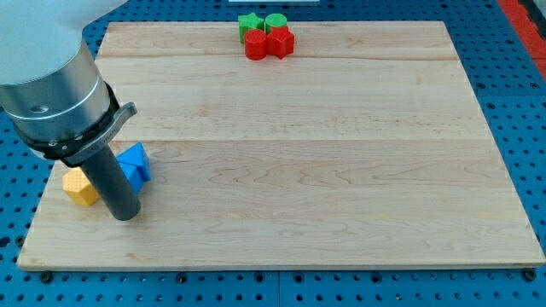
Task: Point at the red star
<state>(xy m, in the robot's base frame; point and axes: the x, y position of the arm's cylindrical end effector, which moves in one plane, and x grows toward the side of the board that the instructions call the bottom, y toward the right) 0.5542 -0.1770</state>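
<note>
The arm comes in from the view's top left, its wide grey cylinder [53,81] cut off by the edge. From it a dark rod [111,177] leans down to the table [341,170]. My tip [126,217] rests on the wood near the bottom left corner, to the right of a yellow block [79,187] and just in front of a blue block [136,162]. There is no hand on this arm, so nothing is held.

The rod covers part of both blocks, so their shapes are hard to tell.

The red star [279,41] is well apart, at the top edge, touching another red block [256,46], with a green star [249,23] and a green round block [275,21] just behind.

The table is of pale wood planks on a blue perforated base [512,102].
</note>
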